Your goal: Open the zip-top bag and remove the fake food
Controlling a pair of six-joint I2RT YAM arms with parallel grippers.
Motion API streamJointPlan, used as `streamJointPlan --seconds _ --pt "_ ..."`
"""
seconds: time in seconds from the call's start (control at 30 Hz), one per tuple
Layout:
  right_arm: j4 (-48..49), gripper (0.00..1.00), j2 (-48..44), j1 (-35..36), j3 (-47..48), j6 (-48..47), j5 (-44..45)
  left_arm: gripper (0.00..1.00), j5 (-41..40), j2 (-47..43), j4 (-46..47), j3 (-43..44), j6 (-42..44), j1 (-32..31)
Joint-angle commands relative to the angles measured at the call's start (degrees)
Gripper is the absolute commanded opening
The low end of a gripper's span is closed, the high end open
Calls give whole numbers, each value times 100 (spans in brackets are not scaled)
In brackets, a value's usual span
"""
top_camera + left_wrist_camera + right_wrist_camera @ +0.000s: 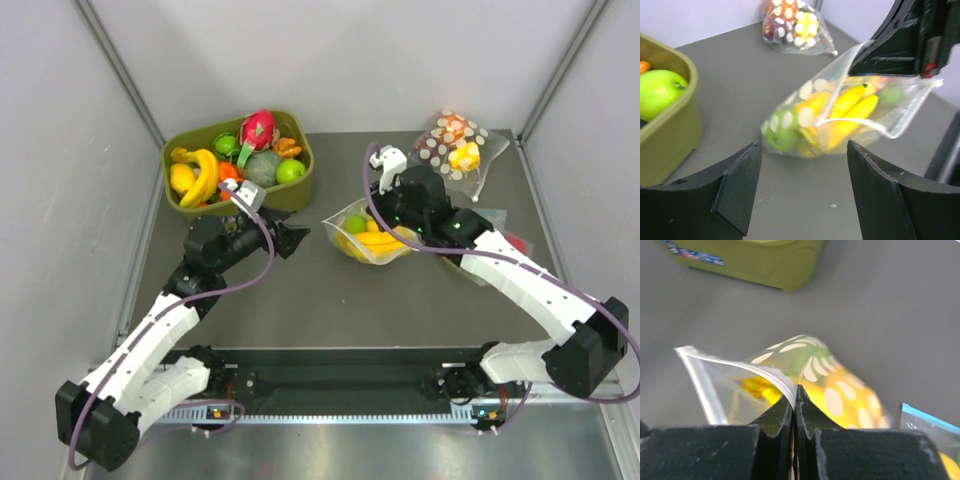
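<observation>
1. Dark grey worktop (pixel 300 310), white walls close on three sides, arm bases at the near edge.
2. Zip-top bag (pixel 372 238) hangs from the right tool, right of centre above the worktop, mouth up, dotted side down.
3. Right tool (pixel 795 390) is closed, pinching one lip of the bag at the zip strip. The other lip curls away from it, so the mouth looks at least partly parted; how wide, I cannot tell.
4. Left tool (pixel 297 238) is open and empty, pointed at the bag from the left, clear of it.
5. Fake food (pixel 378 240) is all inside the bag: yellow banana bunch in the middle, green apple (pixel 782 135) at the closed end.
6. Progress, as judged: opening begun, nothing taken out. Left to do: spread the mouth fully, then pull or tip out each piece.
7. Room: bare worktop between the left tool and the bag, and along the near side.
8. Obstacles: green tub (pixel 295 195) of toy fruit sits just behind the left tool; a second dotted bag (pixel 455 145) lies at the far right corner, near the right arm.
</observation>
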Motion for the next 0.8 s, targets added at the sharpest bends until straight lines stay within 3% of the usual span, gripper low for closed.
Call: streamJointPlan --seconds 0.0,0.27,0.43,0.77 --pt "72 0 -72 -33 314 312 661 72 83 169 687 76 -998 -169" --pt "722 0 -116 -7 -450 805 1304 71 -812 1013 1532 -110 -2205 -1496" --pt "705 0 -37 133 -468 796 1365 73 -936 1646 1998 -180 -2654 -1568" --pt "906 0 -54 555 -758 919 1418 76 -1032 2692 1963 189 -2751 -1603"
